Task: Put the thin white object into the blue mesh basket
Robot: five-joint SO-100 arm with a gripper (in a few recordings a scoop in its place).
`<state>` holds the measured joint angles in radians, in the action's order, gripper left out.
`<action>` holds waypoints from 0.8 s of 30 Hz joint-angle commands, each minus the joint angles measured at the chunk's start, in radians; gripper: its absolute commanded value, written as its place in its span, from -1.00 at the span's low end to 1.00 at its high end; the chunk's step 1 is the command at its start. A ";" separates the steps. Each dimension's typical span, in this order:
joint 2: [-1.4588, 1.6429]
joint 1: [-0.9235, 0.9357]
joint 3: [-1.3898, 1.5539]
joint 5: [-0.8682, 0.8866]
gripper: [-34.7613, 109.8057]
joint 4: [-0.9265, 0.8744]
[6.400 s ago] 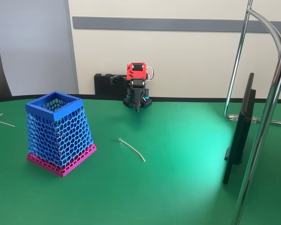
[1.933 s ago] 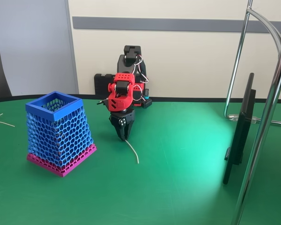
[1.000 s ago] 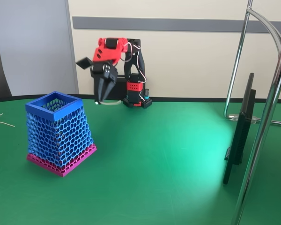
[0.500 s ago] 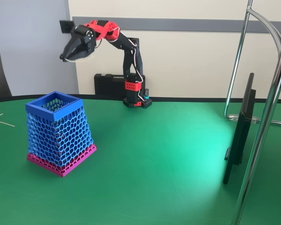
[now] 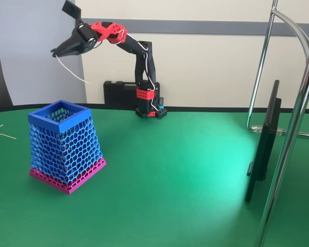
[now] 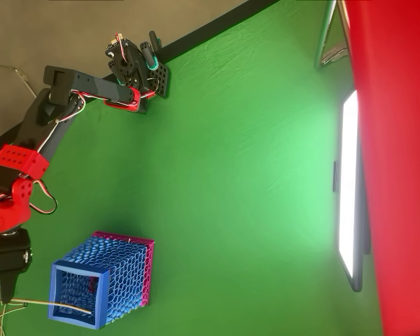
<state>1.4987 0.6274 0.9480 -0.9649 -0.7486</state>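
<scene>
The blue mesh basket (image 5: 66, 144) stands on its pink base at the table's left, with its square blue rim (image 6: 54, 292) open upward. My gripper (image 5: 56, 52) is high in the air above and behind the basket, shut on one end of the thin white object (image 5: 72, 71). The strand hangs down and to the right from the fingertips, well clear of the rim. From above, the gripper (image 6: 4, 292) sits just left of the rim, and the thin white object (image 6: 56, 304) reaches out across the basket's opening.
A forked pair of white strands (image 5: 0, 133) lies at the table's left edge. A dark monitor (image 5: 262, 149) and chrome stand poles (image 5: 293, 123) occupy the right side. A black case (image 5: 117, 94) sits behind the arm's base (image 5: 149, 110).
The gripper took the strand off the table, lifted it and swung left. In the last half second it reached farther left, and the strand now hangs below the fingertips.
</scene>
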 commanded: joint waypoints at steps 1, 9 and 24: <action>0.049 0.046 0.008 -0.135 -0.48 0.037; 0.005 0.126 0.046 -0.449 -0.45 0.127; 0.002 0.077 0.453 -0.647 -0.46 0.448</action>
<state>1.4849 0.7194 1.3760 -1.5984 -0.3467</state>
